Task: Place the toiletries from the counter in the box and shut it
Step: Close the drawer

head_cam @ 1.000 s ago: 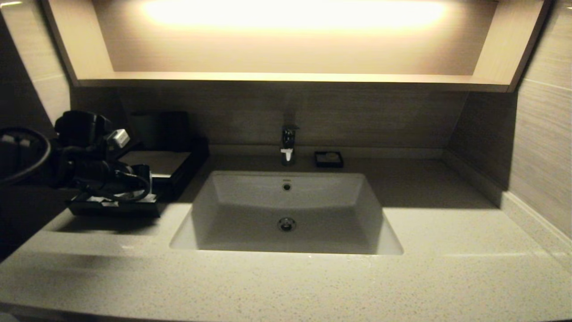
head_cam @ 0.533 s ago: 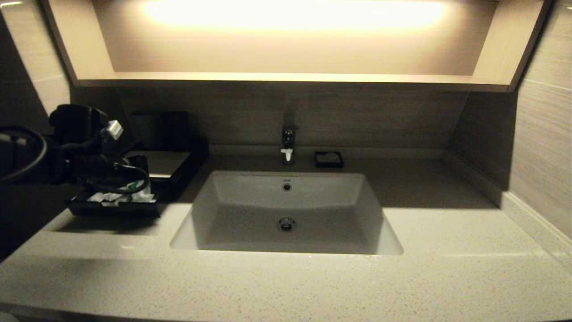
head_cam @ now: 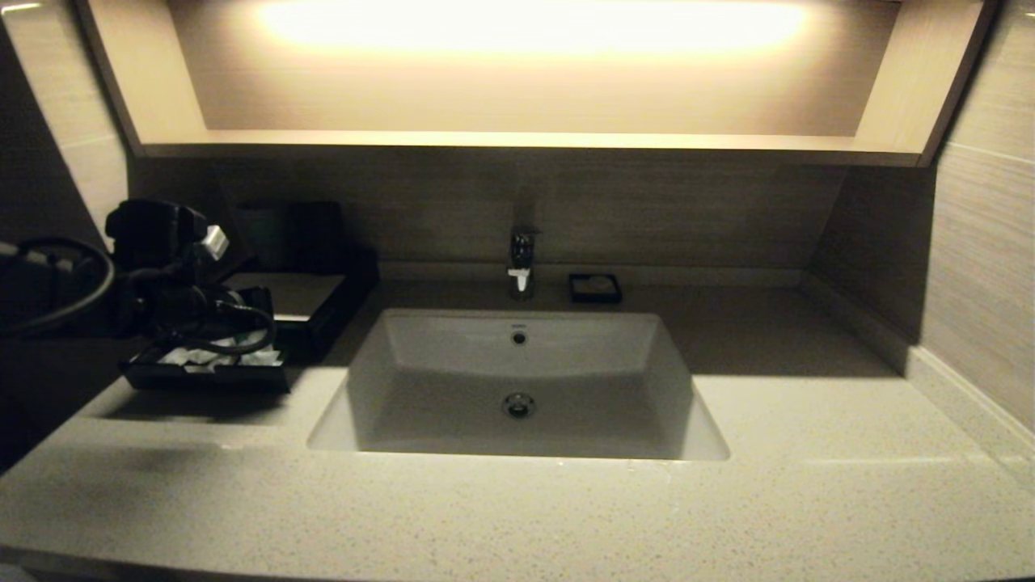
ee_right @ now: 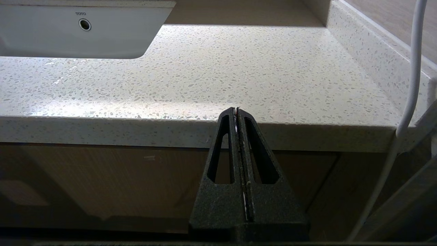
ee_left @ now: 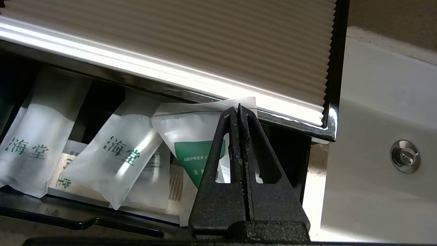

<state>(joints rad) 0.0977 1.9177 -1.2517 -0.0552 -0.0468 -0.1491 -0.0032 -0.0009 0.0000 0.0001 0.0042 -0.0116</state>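
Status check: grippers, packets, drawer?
Left gripper shut, over the open drawer. Right gripper shut, parked in front of the counter edge. Packets in the drawer; shower-cap packet pokes over its back edge.

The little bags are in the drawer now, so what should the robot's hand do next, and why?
Probably lift the shut left hand off the green-labelled shower cap packet, then push the low black box's open drawer shut: the clear packets lie inside, but one corner still pokes over the box's silver edge.
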